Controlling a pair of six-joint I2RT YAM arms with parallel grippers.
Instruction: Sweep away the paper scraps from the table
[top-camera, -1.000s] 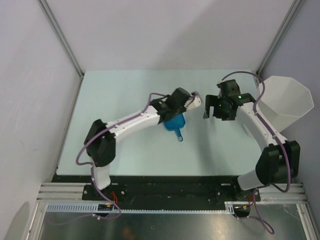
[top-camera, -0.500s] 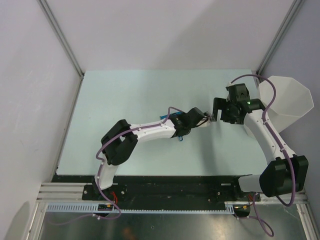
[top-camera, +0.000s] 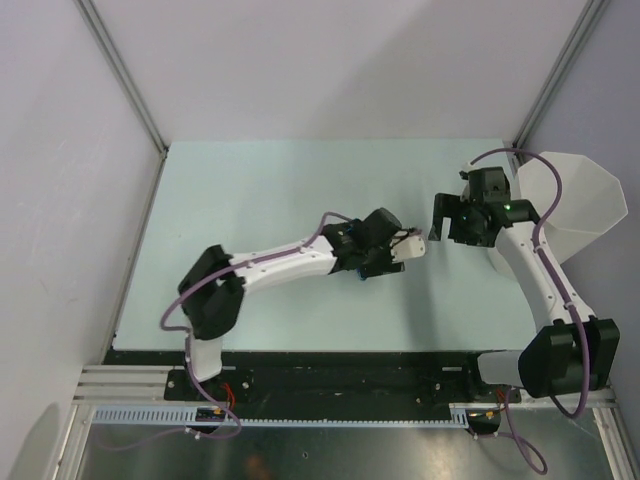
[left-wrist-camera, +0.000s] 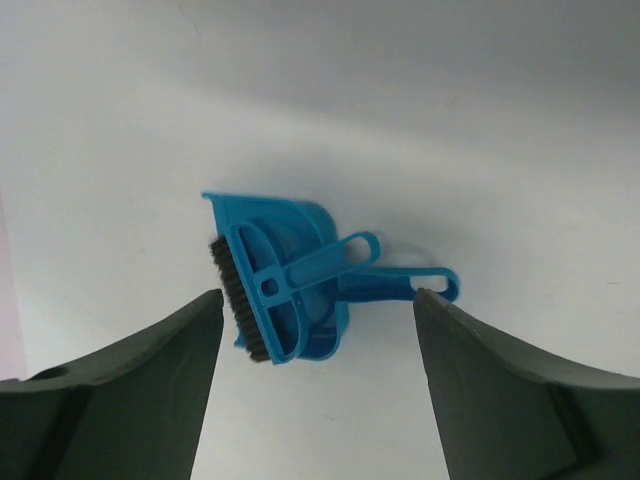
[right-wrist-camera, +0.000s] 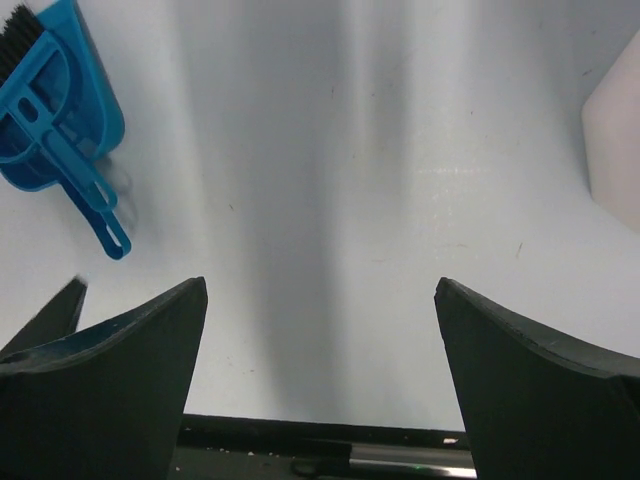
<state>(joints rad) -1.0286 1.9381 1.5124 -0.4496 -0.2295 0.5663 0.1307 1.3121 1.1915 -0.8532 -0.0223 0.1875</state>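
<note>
No paper scraps show in any view. The pale green table carries a blue dustpan with a black-bristled brush lying in it. My left gripper hangs open above the pan with nothing between its fingers. From above, the left arm covers all but a blue sliver of the dustpan, and the left gripper sits mid-table. My right gripper is also open and empty, just right of the left one. In the right wrist view, the right gripper faces bare table, with the dustpan at the upper left.
A tall white faceted bin stands off the table's right edge and also appears as the bin in the right wrist view. Metal frame posts rise at the back corners. A black rail strip runs along the front.
My left gripper went from shut to open while its arm reached right, over the dustpan. The right gripper drew back to the right, toward the bin.
</note>
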